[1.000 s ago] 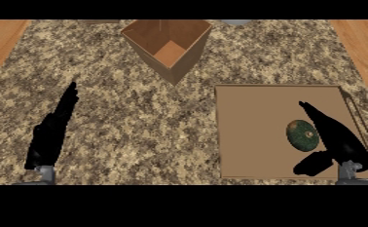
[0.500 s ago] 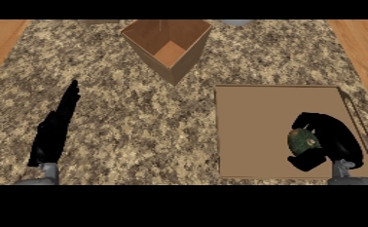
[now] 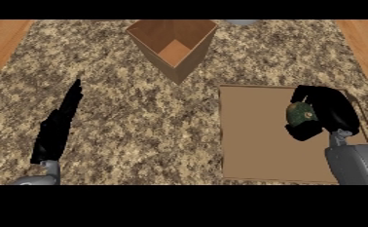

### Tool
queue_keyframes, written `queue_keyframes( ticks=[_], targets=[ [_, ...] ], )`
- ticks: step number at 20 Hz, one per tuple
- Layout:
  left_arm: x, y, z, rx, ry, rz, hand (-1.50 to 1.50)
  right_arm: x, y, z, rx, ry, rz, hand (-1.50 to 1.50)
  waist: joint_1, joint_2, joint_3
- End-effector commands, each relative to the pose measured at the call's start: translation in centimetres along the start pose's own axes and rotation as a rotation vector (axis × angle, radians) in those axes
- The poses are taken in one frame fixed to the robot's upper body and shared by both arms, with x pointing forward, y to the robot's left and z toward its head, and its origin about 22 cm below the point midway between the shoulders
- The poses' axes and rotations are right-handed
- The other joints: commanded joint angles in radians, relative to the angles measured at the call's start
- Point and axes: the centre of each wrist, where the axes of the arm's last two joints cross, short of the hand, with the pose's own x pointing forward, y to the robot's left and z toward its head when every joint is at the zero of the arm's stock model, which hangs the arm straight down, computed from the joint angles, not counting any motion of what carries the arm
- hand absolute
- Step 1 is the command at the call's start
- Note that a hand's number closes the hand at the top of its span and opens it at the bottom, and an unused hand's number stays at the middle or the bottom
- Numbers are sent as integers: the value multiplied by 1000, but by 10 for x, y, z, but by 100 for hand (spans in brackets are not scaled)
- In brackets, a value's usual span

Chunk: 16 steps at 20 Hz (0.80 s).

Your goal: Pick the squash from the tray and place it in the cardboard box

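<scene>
Squash inside the curled right hand, over the tray.

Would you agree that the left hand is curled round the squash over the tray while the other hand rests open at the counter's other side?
Not quite: the head view shows the right hand curled round the squash over the tray. The left hand is the one resting open on the counter's other side.

bg: speckled granite counter | wood strips L+R edges
</scene>
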Motion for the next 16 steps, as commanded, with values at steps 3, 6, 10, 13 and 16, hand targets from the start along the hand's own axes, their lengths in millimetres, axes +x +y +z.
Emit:
queue_keyframes(
  ticks=[3,6,10,13,16],
  targets=[
    [1,-16,-3,-32,-31,-5,0,21,-42,-65,-12,-186,107,150,38,12,3],
    [1,-12,3,-13,-8,-4,0,27,-43,-85,-54,-229,157,150,10,3,2],
    [16,7,0,-3,6,9,0,31,-77,-97,-98,-272,54,150,-7,-3,1],
    [6,5,-9,9,9,6,0,73,-89,-89,-153,-445,-138,150,-21,-7,1],
    [-6,10,2,17,17,-3,0,71,-90,-92,-191,-556,-302,150,-12,-5,1]
  ],
)
